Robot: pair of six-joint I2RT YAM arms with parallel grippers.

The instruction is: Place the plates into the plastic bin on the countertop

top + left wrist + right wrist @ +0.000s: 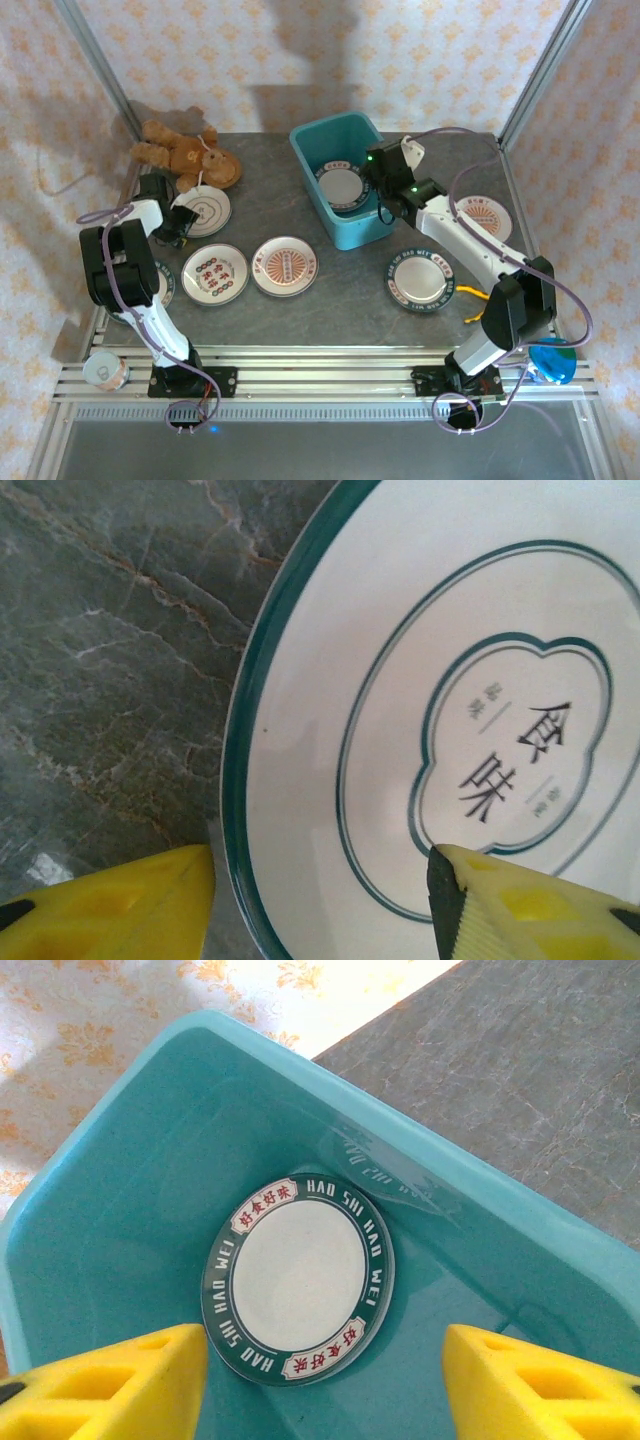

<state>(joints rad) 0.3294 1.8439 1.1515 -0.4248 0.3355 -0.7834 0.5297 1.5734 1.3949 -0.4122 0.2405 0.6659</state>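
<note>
Left of the plastic bin (362, 234), well apart from it and just beside a teddy bear (185, 155), the left pincer (188, 216) is down at a green-ringed plate (208, 207) lying flat on the worktop (260, 190). In the left wrist view the pincer (320, 862) straddles that plate (480, 680): one finger stands over bare stone just outside the rim and the other over the white inside. The jaws are partly apart and have hold of nothing yet. The rim runs between them, so squeezing it looks like the next step. This plate is round, so only the rim's line matters, and it lies squarely across the gap. The left arm is plainly the nearer one.

Over the bin, the right pincer (377, 188) hangs with its jaws apart and empty (325, 1345). Below it one lettered-rim plate (297, 1278) lies flat on the bin's floor, with nothing else in there.

In front of the bin lie two patterned plates (214, 273) (284, 266) and a lettered one (421, 277); another plate (478, 215) sits to its right.
</note>
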